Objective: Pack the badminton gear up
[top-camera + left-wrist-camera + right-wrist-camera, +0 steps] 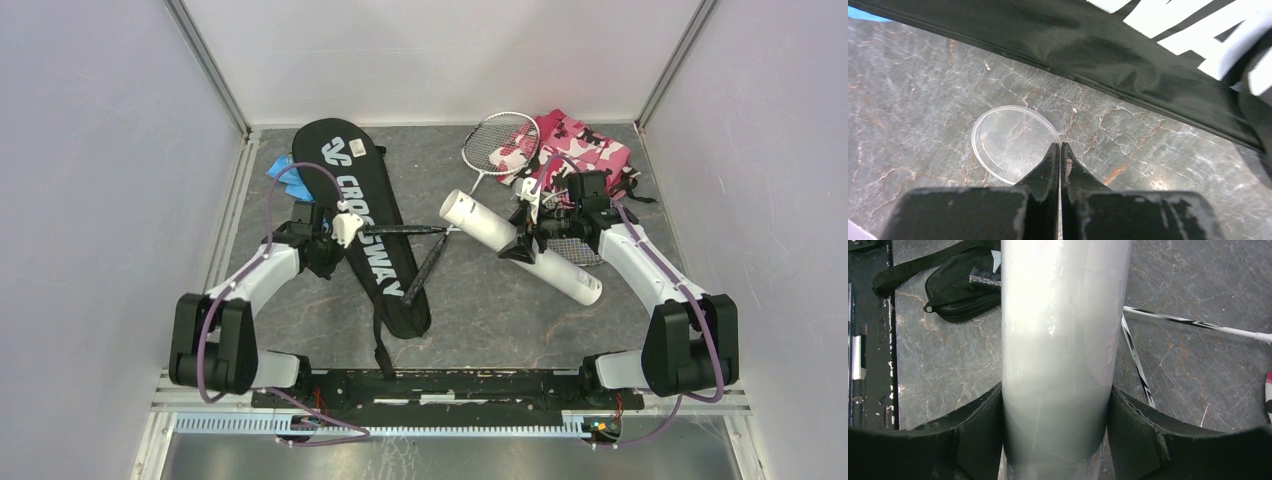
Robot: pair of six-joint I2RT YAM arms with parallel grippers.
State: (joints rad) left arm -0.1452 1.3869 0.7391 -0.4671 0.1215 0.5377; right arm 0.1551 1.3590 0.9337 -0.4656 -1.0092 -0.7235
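Observation:
The long black "CROSSWAY" racket bag (365, 215) lies left of centre. Both rackets' black handles (402, 230) rest on it; one silver head (500, 145) lies at the back, the other (568, 250) beneath my right arm. My right gripper (527, 240) (1055, 387) grips the long white tube (480, 225) (1063, 315) near its middle. Beside the bag's edge (1128, 60), my left gripper (340, 237) (1061, 146) is shut; the rim of a clear round lid (998, 140) runs into its closed tips.
A pink camouflage cloth (590, 150) lies at the back right under the racket head. A blue printed cloth (283, 175) pokes out from the bag's left side. Thin racket shafts (1193, 323) cross the grey stone tabletop (918, 90). Frame walls enclose the table.

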